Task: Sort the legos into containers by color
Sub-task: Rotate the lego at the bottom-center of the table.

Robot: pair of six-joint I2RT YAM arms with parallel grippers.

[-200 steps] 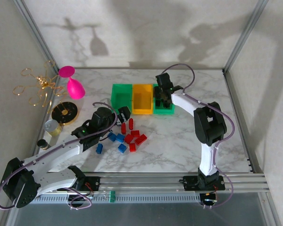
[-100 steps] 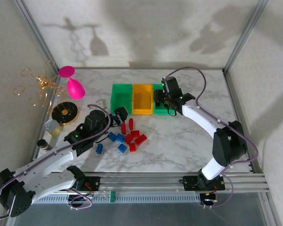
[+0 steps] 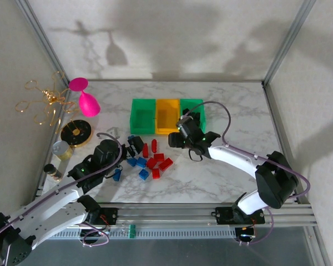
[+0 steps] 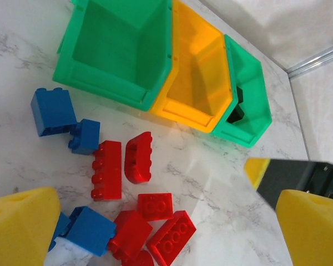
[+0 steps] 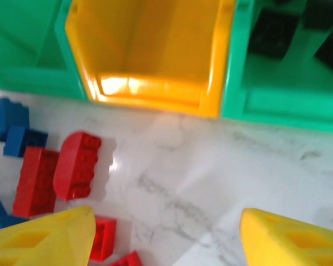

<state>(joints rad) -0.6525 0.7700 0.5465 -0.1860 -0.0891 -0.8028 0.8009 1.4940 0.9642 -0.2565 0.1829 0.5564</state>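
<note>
Red legos [image 3: 156,159] and blue legos [image 3: 136,162] lie loose on the marble in front of the containers, a row of a green bin [image 3: 142,115], an orange bin [image 3: 167,115] and a green bin [image 3: 195,111]. Black legos [image 4: 237,108] sit in the right green bin [image 4: 247,94]. My left gripper [image 3: 136,145] hovers open at the pile's left edge, over red bricks [image 4: 155,206] and a blue one [image 4: 89,230]. Just right of the pile my right gripper [image 3: 173,139] is open and holds nothing; bare marble lies between its fingers [image 5: 291,238].
A round gold-and-black dish [image 3: 76,131], pink shapes [image 3: 84,101] and a gold wire ornament [image 3: 44,102] stand at the back left. Small jars [image 3: 61,149] sit near the left edge. Metal rails frame the table.
My right gripper has pulled back from above the right green bin toward the pile, jaws spreading wider. My left gripper has drifted nearer and slightly left.
</note>
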